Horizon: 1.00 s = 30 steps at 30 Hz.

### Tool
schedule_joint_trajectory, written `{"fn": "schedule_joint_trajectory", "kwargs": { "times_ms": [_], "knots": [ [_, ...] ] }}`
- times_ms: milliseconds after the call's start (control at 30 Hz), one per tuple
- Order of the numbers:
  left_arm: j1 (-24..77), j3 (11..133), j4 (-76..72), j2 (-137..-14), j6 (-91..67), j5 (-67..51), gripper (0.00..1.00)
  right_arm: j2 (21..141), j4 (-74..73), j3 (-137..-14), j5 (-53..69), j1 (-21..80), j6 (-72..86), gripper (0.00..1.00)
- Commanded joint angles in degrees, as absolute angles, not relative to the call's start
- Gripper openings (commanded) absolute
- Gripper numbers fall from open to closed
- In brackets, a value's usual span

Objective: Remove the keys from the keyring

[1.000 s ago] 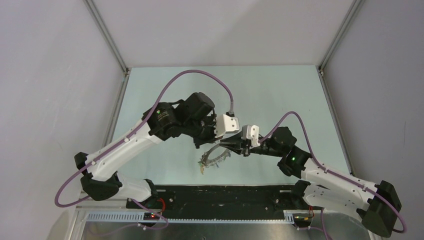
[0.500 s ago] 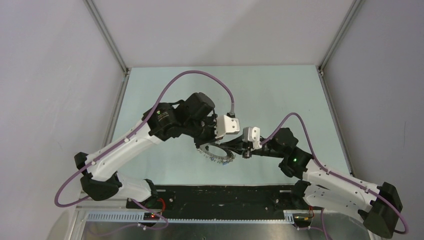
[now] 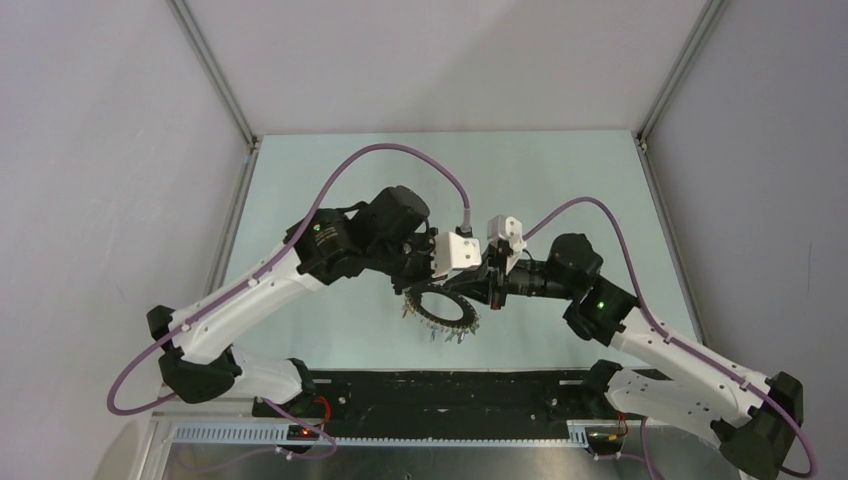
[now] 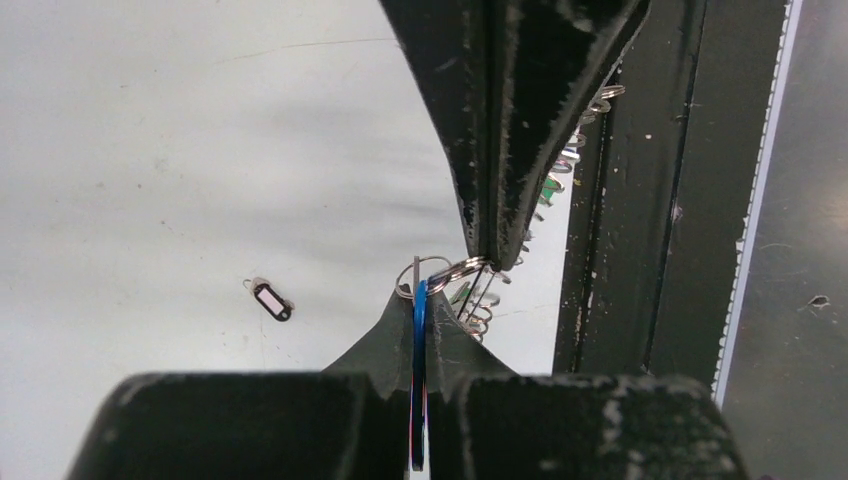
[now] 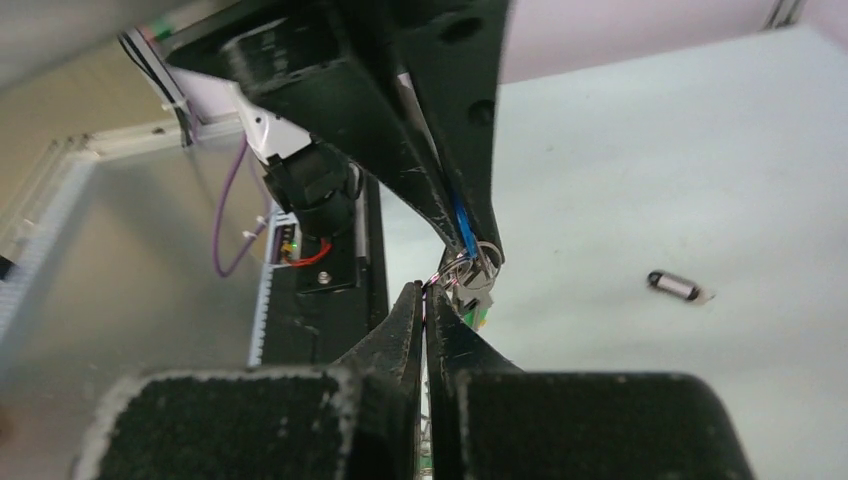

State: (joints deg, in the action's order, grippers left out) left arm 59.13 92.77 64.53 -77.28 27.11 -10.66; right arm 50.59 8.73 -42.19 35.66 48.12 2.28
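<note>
The keyring (image 3: 420, 311) hangs in the air between my two grippers, steeply tilted, with several small keys (image 3: 450, 331) dangling from its rim. My left gripper (image 3: 478, 282) is shut on a blue key tag (image 4: 419, 380), whose small split ring (image 4: 420, 272) sticks out past the tips (image 4: 419, 295). My right gripper (image 3: 493, 295) is shut on the thin hoop wire at its tips (image 5: 424, 292). The two grippers meet tip to tip. More keys (image 4: 562, 165) show behind the right fingers (image 4: 500, 150).
A small black tag (image 4: 270, 298) lies alone on the pale table, also seen in the right wrist view (image 5: 676, 286). The black base strip (image 3: 440, 392) runs along the near edge below the ring.
The keyring has turned to show its open face to the top camera. My right gripper has risen and rolled its wrist. The left arm has barely moved.
</note>
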Motion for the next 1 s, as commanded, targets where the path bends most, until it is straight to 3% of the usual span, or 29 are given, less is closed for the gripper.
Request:
{"fn": "schedule_joint_trajectory", "kwargs": {
  "times_ms": [0, 333, 967],
  "knots": [
    [59.5, 92.1, 60.0, -75.9, 28.7, -10.4, 0.0, 50.4, 7.0, -46.0, 36.8, 45.5, 13.8, 0.0],
    [57.3, 93.2, 58.1, -78.5, 26.2, -13.4, 0.0, 52.9, -6.5, -46.0, 25.9, 46.3, 6.4, 0.0],
    [55.1, 92.6, 56.2, -81.1, 23.1, -12.9, 0.0, 64.2, 5.9, -46.0, 49.9, 31.7, 45.0, 0.0]
  ]
}}
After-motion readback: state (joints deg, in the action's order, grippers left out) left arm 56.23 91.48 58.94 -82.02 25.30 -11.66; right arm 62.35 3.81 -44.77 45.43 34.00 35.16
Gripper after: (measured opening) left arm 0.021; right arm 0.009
